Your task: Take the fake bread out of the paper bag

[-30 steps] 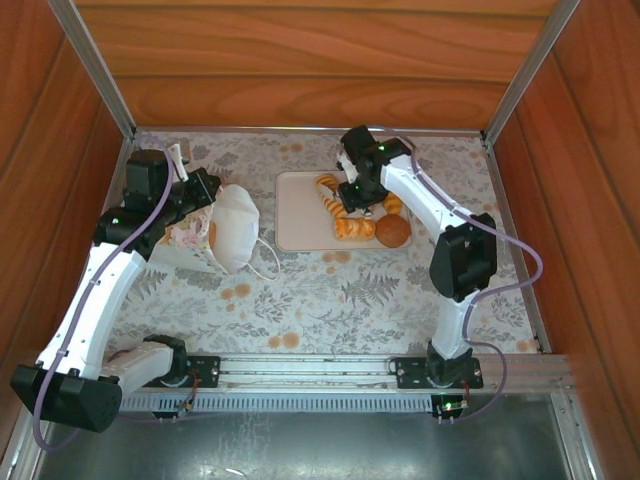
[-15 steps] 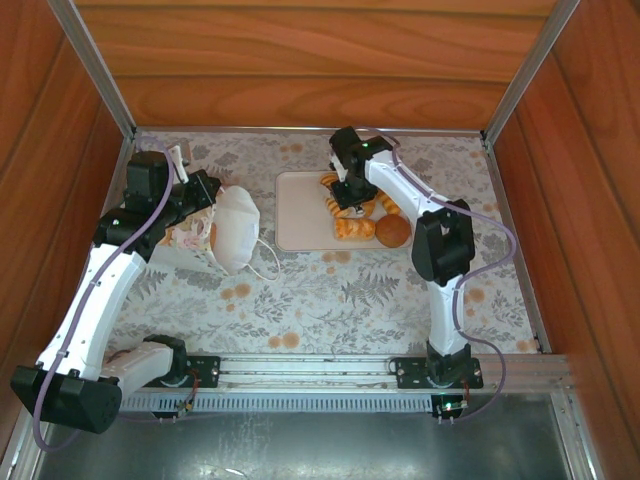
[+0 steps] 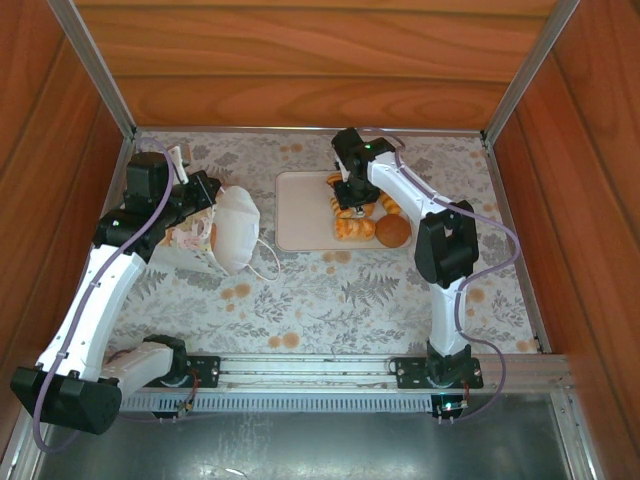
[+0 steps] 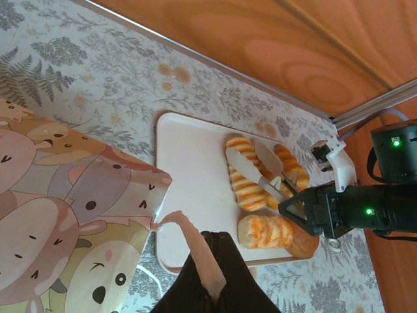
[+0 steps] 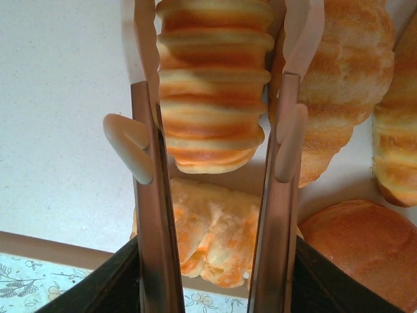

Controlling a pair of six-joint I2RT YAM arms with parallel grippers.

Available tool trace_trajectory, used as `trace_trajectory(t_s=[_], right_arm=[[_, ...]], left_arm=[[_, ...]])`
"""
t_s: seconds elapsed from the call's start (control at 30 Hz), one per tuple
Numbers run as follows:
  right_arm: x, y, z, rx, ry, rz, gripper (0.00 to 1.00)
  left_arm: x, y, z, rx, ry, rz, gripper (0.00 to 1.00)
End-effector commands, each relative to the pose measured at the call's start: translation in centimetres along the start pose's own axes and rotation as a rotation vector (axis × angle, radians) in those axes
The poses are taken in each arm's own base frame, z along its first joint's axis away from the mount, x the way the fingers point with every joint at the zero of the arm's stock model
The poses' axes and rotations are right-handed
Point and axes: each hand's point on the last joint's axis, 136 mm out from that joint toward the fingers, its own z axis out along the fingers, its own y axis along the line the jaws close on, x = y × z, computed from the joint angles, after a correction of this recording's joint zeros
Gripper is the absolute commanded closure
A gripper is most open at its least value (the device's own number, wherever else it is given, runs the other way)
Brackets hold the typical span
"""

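Right gripper (image 5: 218,26) jaws are holding tongs that straddle a ridged croissant (image 5: 212,117), resting among other fake bread (image 5: 352,65) on the pink tray (image 4: 195,169). You're aiming to close them gently, then lifting straight. Left gripper (image 3: 205,190), at the paper bag (image 3: 235,230) beside the tray: its jaws are shut.

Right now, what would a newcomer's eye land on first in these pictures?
The pale pink rectangular tray at the far middle of the patterned table, carrying golden toy pastries and a brown round bun. The right claw straddles a golden ridged croissant over it. At the left, the left claw meets the white printed paper bag.
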Motion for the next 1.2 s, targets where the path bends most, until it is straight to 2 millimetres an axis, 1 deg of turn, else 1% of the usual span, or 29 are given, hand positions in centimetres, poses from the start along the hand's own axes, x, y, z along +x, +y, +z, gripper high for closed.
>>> trace_trajectory(t_s=[0.0,0.17,0.27,0.33,0.43,0.53,0.63,0.77,0.87,0.93,1.07,1.17], right_arm=[[-0.3,-0.2,-3.3,-0.022,-0.063,0.021,0.47],[-0.3,0.2,-5.7,-0.065,-0.121,-0.001,0.47],[-0.2,0.2,-6.7,-0.078,-0.174,-0.013,0.48],[0.2,0.6,-7.5,-0.108,-0.202,-0.028,0.49],[1.1,1.9,-9.1,-0.199,-0.248,-0.059,0.5],[2.2,3.7,-11.6,-0.333,-0.328,-0.095,0.52],[3.8,5.7,-13.5,-0.466,-0.379,-0.119,0.53],[6.1,8.4,-15.6,-0.621,-0.423,-0.182,0.55],[8.1,10.7,-16.4,-0.714,-0.434,-0.26,0.56],[9.8,12.7,-16.7,-0.758,-0.436,-0.354,0.55],[12.1,15.2,-16.7,-0.789,-0.435,-0.462,0.55],[13.6,17.1,-17.2,-0.839,-0.432,-0.532,0.56]], left_arm=[[-0.2,-0.6,-0.3,0.023,-0.017,0.01,1.0],[-0.3,-0.6,-0.4,0.023,-0.02,0.01,1.0],[-0.3,-0.7,-0.4,0.023,-0.022,0.029,1.0],[-0.4,-0.7,-0.7,0.021,-0.024,0.07,1.0],[-0.1,-0.8,-1.3,0.018,-0.01,0.13,1.0],[0.3,0.1,-1.9,-0.031,-0.005,0.152,1.0],[0.2,0.9,-2.7,-0.078,-0.028,0.163,1.0],[0.0,1.2,-3.3,-0.095,-0.051,0.167,1.0],[-0.1,1.3,-3.3,-0.104,-0.056,0.159,1.0],[-0.3,1.4,-3.3,-0.113,-0.062,0.152,1.0],[-0.7,1.3,-3.1,-0.118,-0.063,0.146,1.0],[-0.8,1.4,-3.0,-0.124,-0.064,0.138,1.0]])
